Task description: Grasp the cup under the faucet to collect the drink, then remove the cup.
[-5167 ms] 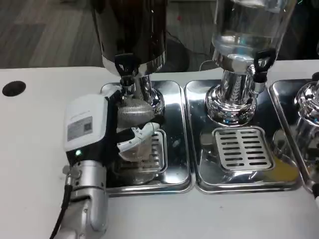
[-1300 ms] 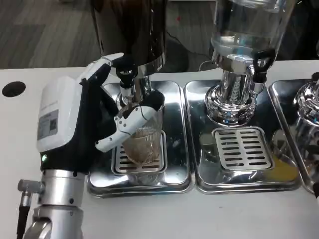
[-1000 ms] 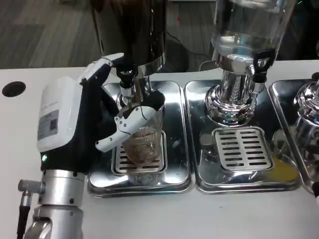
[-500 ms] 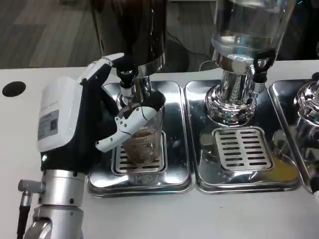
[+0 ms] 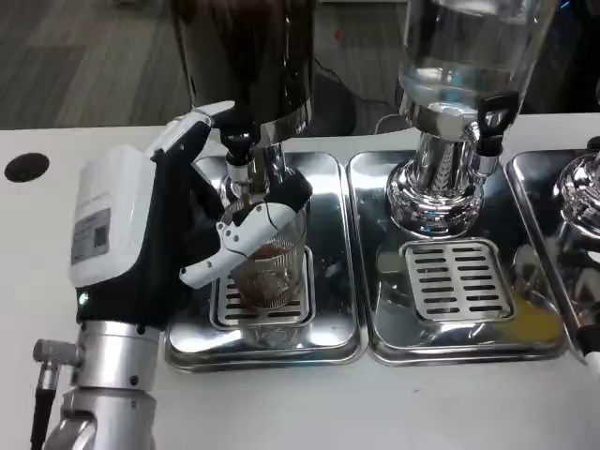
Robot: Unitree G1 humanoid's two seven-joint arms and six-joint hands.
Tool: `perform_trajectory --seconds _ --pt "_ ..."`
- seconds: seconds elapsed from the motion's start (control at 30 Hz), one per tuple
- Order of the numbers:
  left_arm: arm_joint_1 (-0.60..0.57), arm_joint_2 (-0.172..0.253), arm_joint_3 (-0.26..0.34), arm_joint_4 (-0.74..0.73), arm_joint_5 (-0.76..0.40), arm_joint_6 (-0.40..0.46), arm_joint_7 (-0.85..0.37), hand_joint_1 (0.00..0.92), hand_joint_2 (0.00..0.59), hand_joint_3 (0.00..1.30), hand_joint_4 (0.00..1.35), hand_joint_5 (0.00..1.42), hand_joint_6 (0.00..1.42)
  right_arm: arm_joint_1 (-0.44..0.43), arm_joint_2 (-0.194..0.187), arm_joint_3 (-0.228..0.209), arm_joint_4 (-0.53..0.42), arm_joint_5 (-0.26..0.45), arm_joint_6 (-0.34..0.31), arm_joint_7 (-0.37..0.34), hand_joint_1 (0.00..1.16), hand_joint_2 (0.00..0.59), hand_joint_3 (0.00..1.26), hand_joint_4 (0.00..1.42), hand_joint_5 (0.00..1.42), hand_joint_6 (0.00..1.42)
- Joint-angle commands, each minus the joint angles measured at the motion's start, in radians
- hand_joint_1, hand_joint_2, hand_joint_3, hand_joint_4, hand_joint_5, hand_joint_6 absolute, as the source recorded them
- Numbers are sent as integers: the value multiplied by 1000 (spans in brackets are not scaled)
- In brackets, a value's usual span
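Silver forearm rose from the near edge of the white table (image 5: pixel 394 412), carrying the left hand (image 5: pixel 155 234) up beside the left drip tray (image 5: pixel 328 309). That hand was closed around the dark dispenser's tap, above the ribbed clear cup (image 5: pixel 272 267), one white finger lying across the cup's front and another reaching up toward the black tap lever (image 5: pixel 236 127). The cup stood upright on the tray's slotted grate, directly to the right of the palm, its long axis vertical and its mouth right under the faucet (image 5: pixel 242 173) of the dark dispenser (image 5: pixel 248 56). The left hand was plainly the nearer one; at the picture's right edge only a small white tip (image 5: pixel 589 339) showed, too little to tell how the right hand stood. Judging by this, removal would call for drawing the cup toward the robot, level, clear of the spout. Compared with about a second earlier, the hand and cup sat in the same place, and a brown pool already lay in the cup's bottom then. Farther back stood the clear-tanked dispenser (image 5: pixel 464 56) over its own tray.
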Motion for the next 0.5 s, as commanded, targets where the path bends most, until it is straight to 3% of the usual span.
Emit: perform_trajectory --seconds 0.03,0.5 --pt "21 4 -17 21 5 -9 -15 82 77 404 386 927 1135 -3 -12 -13 -3 6 -9 6 412 404 222 98 97 0" --pt "24 3 -18 23 6 -13 -12 82 77 404 386 927 1135 -9 -13 -10 -7 10 -1 13 412 404 222 98 97 0"
